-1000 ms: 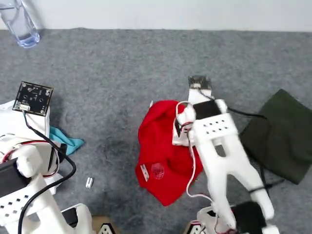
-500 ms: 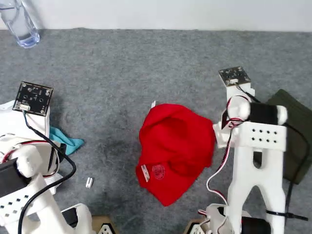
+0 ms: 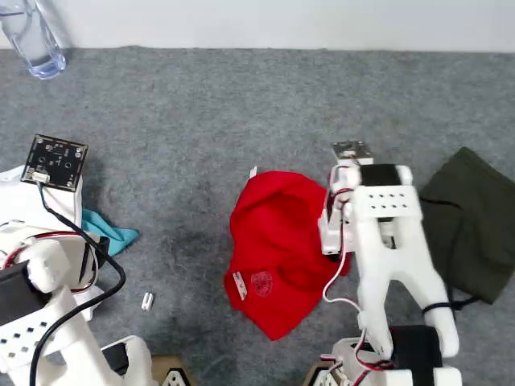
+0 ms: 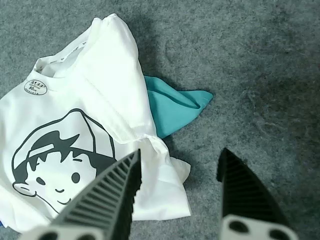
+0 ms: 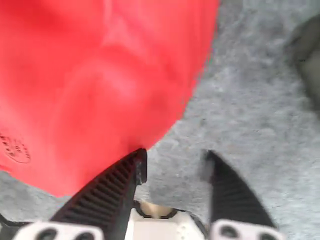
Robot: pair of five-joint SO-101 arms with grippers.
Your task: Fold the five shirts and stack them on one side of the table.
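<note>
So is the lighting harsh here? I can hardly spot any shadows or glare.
High view: soft, even light, a faint darker patch on the grey mat left of the red shirt. Left wrist view: a thin shadow edges the white shirt and the teal shirt under it. Right wrist view: a narrow shadow hugs the red shirt's rim; no glare.

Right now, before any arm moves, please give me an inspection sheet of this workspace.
Surface: grey felt-like cover.
Job's things: crumpled red cloth shirt, centre; dark green cloth shirt, right edge; white cartoon-print shirt over teal cloth shirt, left.
Clutter: small white cylinder; clear plastic container, far corner.
Grippers: left gripper open above white shirt's edge; right gripper open at red shirt's edge.
Cables: black cable, left arm; red and white wires, right arm.
Surroundings: white wall.
</note>
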